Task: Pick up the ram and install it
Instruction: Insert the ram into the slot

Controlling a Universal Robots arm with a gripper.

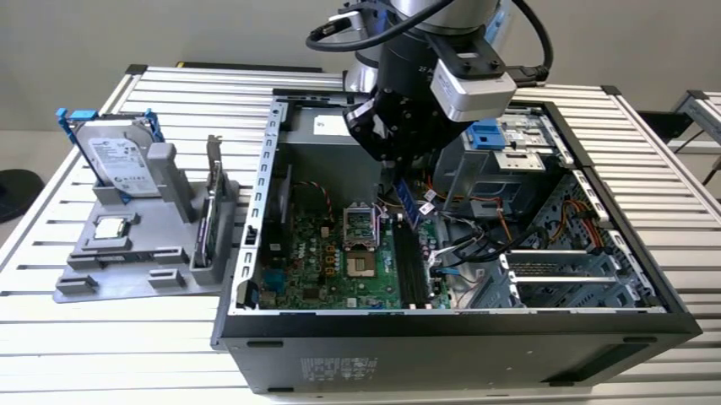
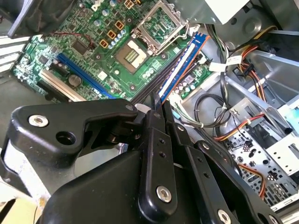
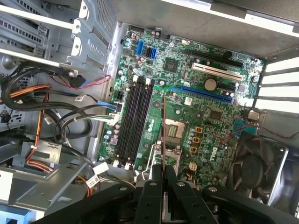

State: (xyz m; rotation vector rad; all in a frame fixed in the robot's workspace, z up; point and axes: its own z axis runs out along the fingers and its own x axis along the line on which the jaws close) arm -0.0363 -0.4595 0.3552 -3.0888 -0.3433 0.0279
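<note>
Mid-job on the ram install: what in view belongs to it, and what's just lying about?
Job: ram, clamped in gripper; memory slots; motherboard.
Lying about: hard drive; processor; grey holder; cables.

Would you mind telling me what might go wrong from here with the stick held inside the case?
1. The tool holds the ram edge-on. In the first wrist view it lines up beside the memory slots, nearer the processor socket, so pressing down now could hit the board.
2. Loose cables lie close beside the slots and might snag or get trapped.
</note>
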